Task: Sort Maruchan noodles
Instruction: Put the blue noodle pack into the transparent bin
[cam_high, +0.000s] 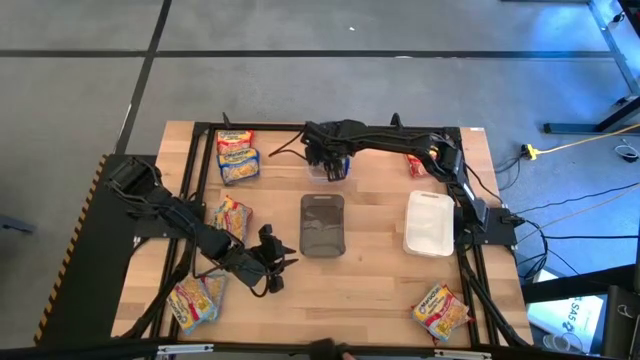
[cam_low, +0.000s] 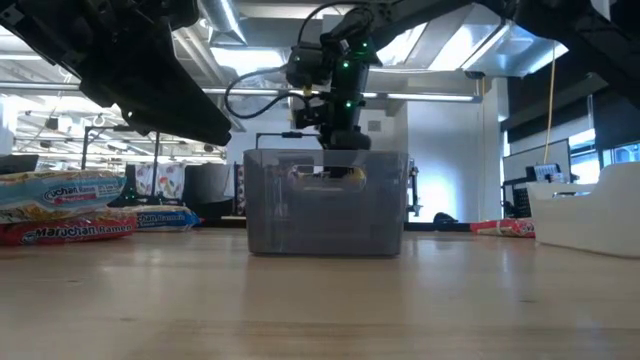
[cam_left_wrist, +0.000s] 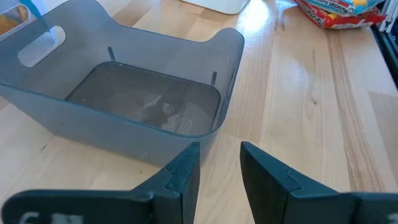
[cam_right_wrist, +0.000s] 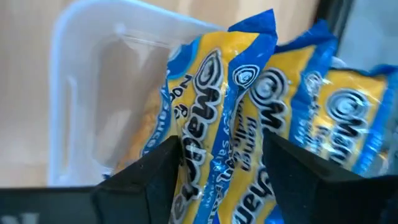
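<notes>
My right gripper (cam_high: 328, 160) reaches along the far side of the table and is open around a yellow-and-blue Maruchan packet (cam_right_wrist: 224, 93) in a clear plastic tub (cam_right_wrist: 81, 93). A second yellow-and-blue packet (cam_right_wrist: 339, 112) shows beside it. My left gripper (cam_high: 270, 262) hovers open near the table's near left, facing the grey tub (cam_left_wrist: 137, 99) and touching nothing. Other packets lie flat on the table: a stack at far left (cam_high: 237, 157), one at mid left (cam_high: 230, 215), some at near left (cam_high: 195, 298), some at near right (cam_high: 440, 310), and a red one at far right (cam_high: 418, 164). My right gripper has the yellow-and-blue packet (cam_right_wrist: 217, 143) between its two open fingers (cam_right_wrist: 155, 174), with the packet's printed face standing in the gap. The packet's crimped blue end (cam_right_wrist: 255, 25) sticks out beyond the fingertips. The packet still stands in the clear tub.
The grey tub (cam_high: 322, 223) stands mid-table with nothing in it. A white tub (cam_high: 430, 222) sits to its right. Bare wood lies between the tubs and along the near edge. The arms' black frame borders the left and right table edges.
</notes>
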